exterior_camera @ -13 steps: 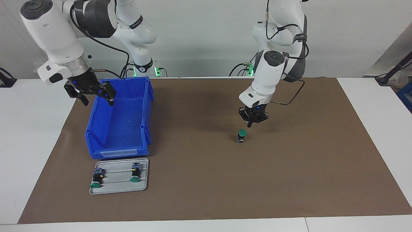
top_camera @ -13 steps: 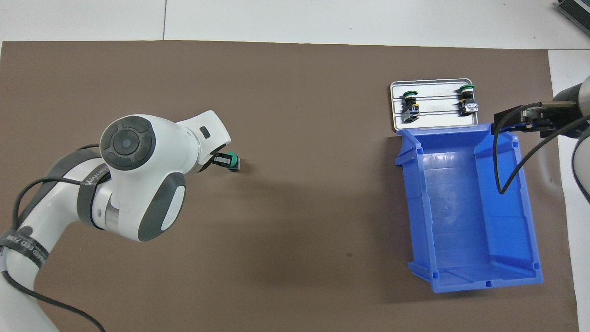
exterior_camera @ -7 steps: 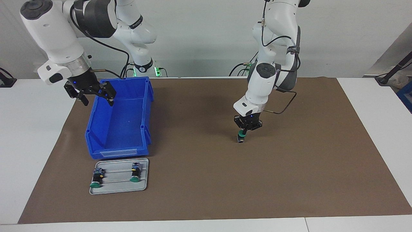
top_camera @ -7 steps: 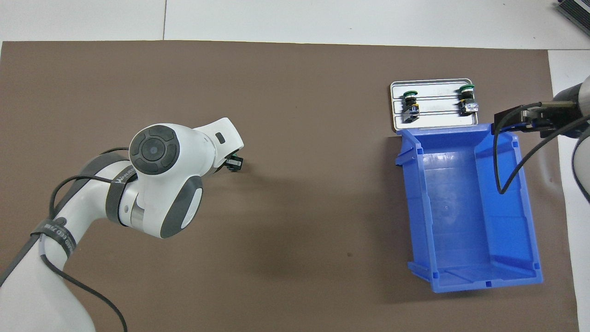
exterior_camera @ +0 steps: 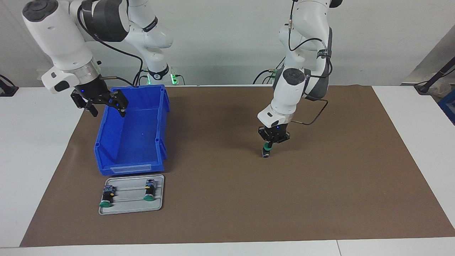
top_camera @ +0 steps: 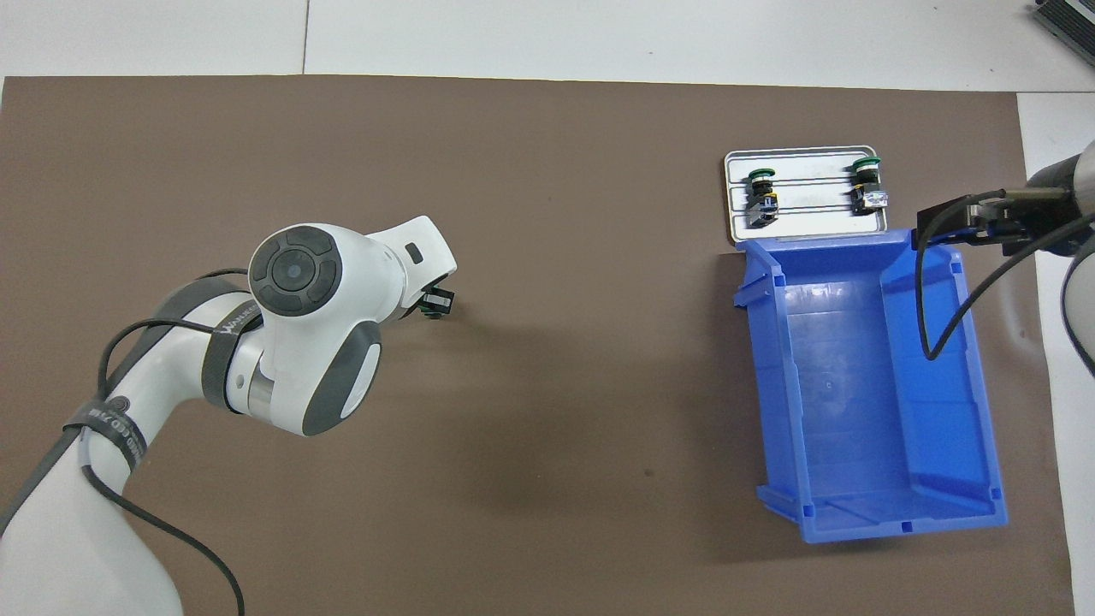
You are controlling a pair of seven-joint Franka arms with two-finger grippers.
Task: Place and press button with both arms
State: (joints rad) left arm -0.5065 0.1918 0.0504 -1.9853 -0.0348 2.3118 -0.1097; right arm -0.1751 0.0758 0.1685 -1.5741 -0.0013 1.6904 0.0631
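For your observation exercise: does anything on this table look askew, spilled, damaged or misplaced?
Nothing spilled or damaged. The large blue plastic bin sits slightly askew to the brown mat's edges. One small green-capped push-button stands alone mid-mat under the left pincer; two more lie on the grey metal tray.

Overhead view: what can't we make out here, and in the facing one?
- Overhead view: the button under the left pincer is mostly hidden by the left arm's wrist.
- Facing view: cap contact at the left pincer is too small to judge.
- Overhead view: the right arm is partly cut off by the frame's edge.
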